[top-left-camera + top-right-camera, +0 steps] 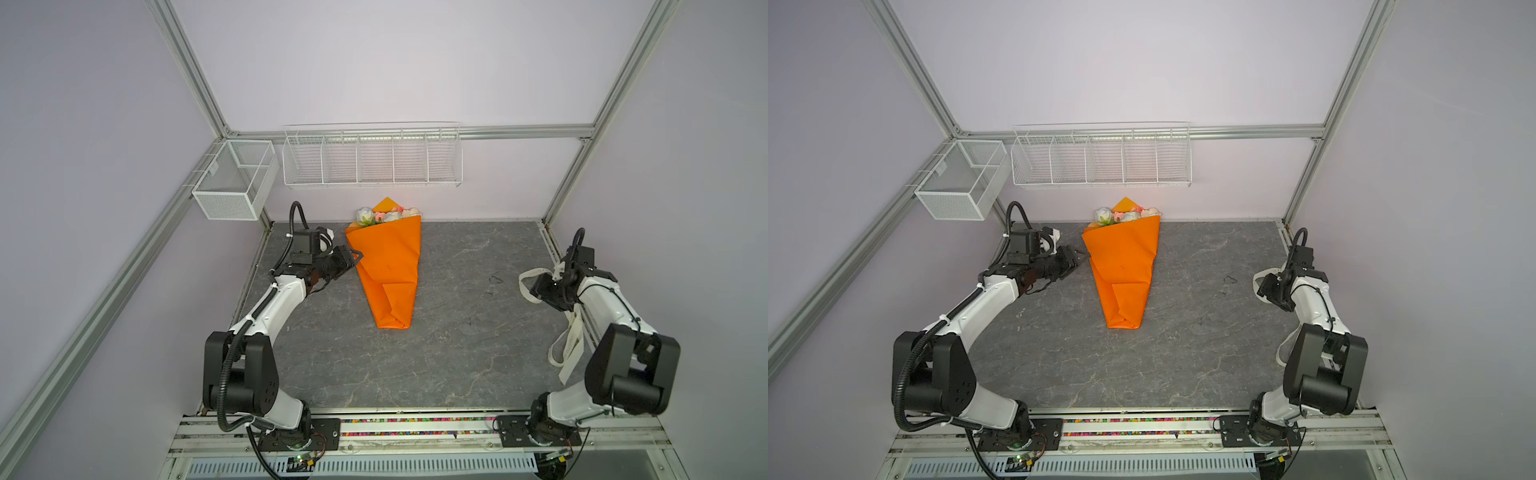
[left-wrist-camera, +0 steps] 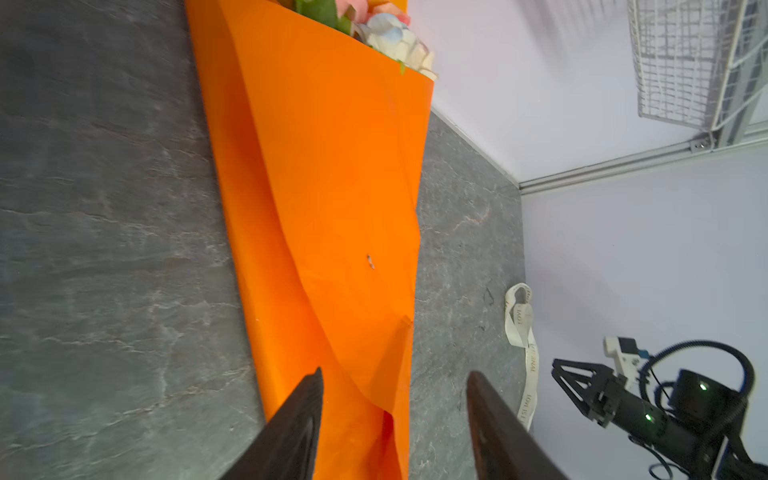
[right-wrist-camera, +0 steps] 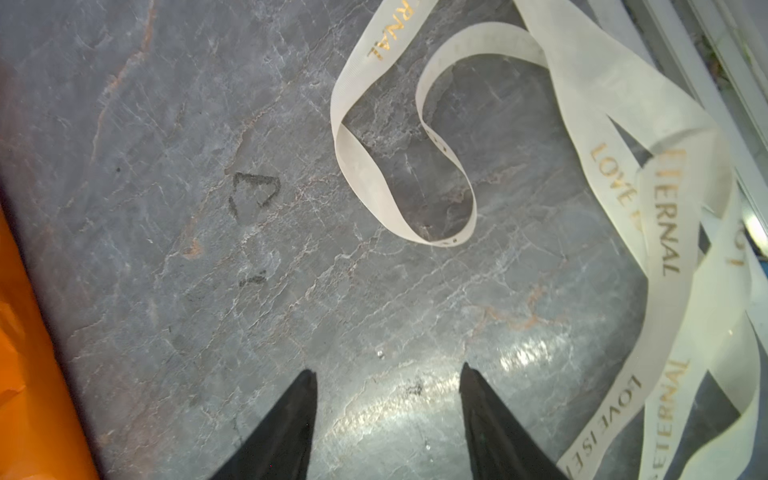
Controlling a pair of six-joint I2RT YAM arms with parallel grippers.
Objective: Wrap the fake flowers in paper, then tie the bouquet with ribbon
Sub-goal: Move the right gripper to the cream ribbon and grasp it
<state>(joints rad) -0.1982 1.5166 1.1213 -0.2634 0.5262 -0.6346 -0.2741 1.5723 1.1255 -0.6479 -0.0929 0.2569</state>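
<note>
The bouquet point(image 1: 386, 216) lies wrapped in orange paper point(image 1: 386, 270) at the table's point(image 1: 457, 332) back middle. My left end effector point(image 2: 395, 376) hangs partly open and empty beside the paper. My right end effector point(image 3: 388, 368), likewise open and empty, hangs near the ribbon point(image 3: 665, 216).

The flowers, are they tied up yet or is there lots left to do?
Not tied yet. Done: the bouquet of fake flowers lies wrapped in the orange paper. In hand: nothing; the left gripper is open beside the paper and the right gripper is open near the ribbon. To do: the ribbon lies loose, away from the bouquet, so picking it up, wrapping and knotting remain.
</note>
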